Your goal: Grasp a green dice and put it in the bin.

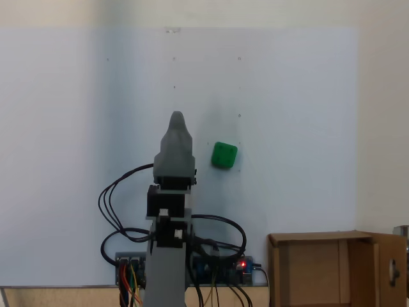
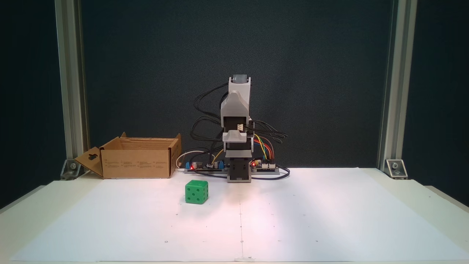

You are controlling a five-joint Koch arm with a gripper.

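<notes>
Seen from above in a fixed view, the grey arm (image 1: 171,211) rises from the bottom edge, folded, with its gripper (image 1: 176,118) pointing up the picture as a single tapered tip; whether the jaws are apart or together cannot be told. The green dice (image 1: 224,155) lies on the white paper sheet (image 1: 287,96), just to the right of the gripper and apart from it. The bin (image 1: 319,268), an open cardboard box, sits at the bottom right corner, well apart from the dice. Coloured wires and circuit boards (image 1: 220,265) cluster at the arm's base.

From the front in a fixed view, the arm stands folded upright at the centre, the gripper (image 2: 240,79) about halfway up it against the dark backdrop (image 2: 329,73). The dice (image 2: 196,191) rests on the paper, left of the arm's base, showing 5 pips on 1 face. The bin (image 2: 135,161) stands at the left rear, flaps up.
</notes>
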